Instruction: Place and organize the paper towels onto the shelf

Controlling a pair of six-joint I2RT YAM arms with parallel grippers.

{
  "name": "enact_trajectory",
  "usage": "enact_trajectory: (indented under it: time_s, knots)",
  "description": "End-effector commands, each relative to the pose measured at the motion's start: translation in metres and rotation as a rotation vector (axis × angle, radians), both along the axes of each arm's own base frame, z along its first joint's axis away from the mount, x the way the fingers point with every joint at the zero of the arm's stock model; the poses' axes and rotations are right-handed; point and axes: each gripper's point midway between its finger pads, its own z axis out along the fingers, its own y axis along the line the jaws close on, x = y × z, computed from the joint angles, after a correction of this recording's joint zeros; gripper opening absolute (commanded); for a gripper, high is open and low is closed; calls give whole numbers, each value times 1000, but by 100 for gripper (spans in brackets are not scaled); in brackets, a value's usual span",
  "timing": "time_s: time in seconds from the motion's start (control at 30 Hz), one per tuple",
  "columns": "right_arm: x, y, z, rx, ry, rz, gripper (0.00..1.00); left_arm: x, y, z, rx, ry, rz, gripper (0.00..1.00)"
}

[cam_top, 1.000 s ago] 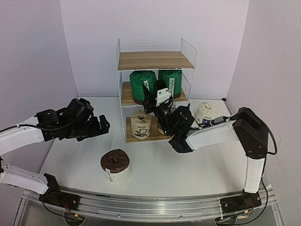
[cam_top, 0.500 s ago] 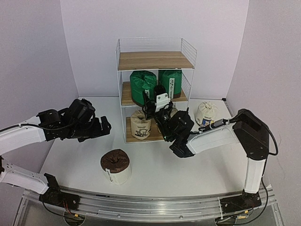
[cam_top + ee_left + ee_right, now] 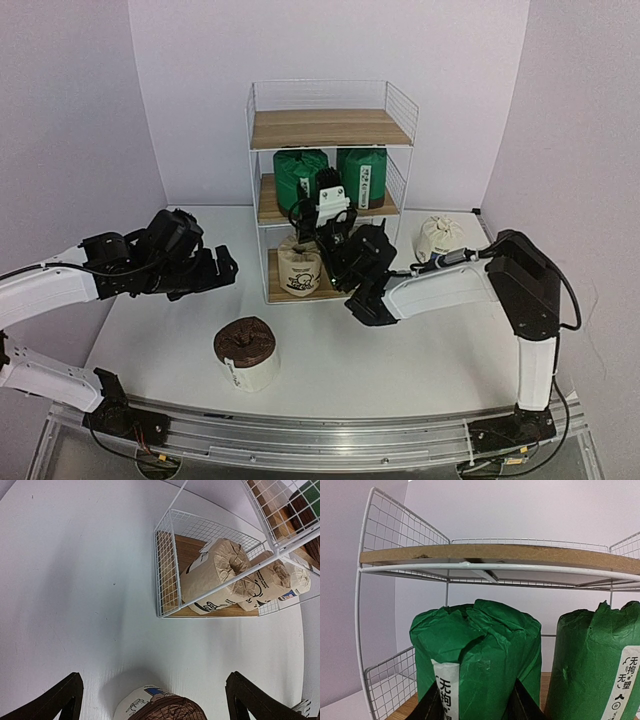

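Observation:
The shelf (image 3: 330,128) holds two green rolls on its middle board and two beige printed rolls (image 3: 215,577) on its bottom board. My right gripper (image 3: 318,203) reaches into the middle tier. In the right wrist view its fingers (image 3: 432,706) are in front of the lower part of the left green roll (image 3: 480,645), which stands upright next to the second green roll (image 3: 600,655). My left gripper (image 3: 155,700) is open above the brown-topped white roll (image 3: 247,352), which stands on the table. The white roll with the blue-yellow label (image 3: 440,238) stands on the table right of the shelf.
The top board (image 3: 495,553) of the shelf is bare. The right forearm (image 3: 440,285) lies across the front of the bottom tier and hides most of the right beige roll in the top view. Purple walls close in on both sides.
My right gripper has barely moved at the middle tier, and the left green roll still stands there. The left arm has barely moved.

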Motion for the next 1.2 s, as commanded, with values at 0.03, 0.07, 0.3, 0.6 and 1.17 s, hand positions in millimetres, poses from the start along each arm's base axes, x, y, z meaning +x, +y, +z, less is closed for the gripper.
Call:
enact_trajectory:
  time_s: [0.03, 0.07, 0.3, 0.6, 1.17]
  knots:
    - [6, 8, 8, 40, 8, -8, 38, 6, -5, 9, -31, -26, 6, 100]
    - [6, 10, 8, 38, 9, -8, 38, 6, -4, 8, -29, -25, 6, 100]
    - [14, 18, 4, 31, 9, -22, 40, 6, -4, 8, -25, -24, 3, 100]
    - [22, 26, 0, 22, 5, -56, 45, 3, -2, 9, -22, -22, 0, 100]
    - [1, 26, 16, 16, -11, -23, 79, -4, 5, 10, -34, -27, -5, 100]
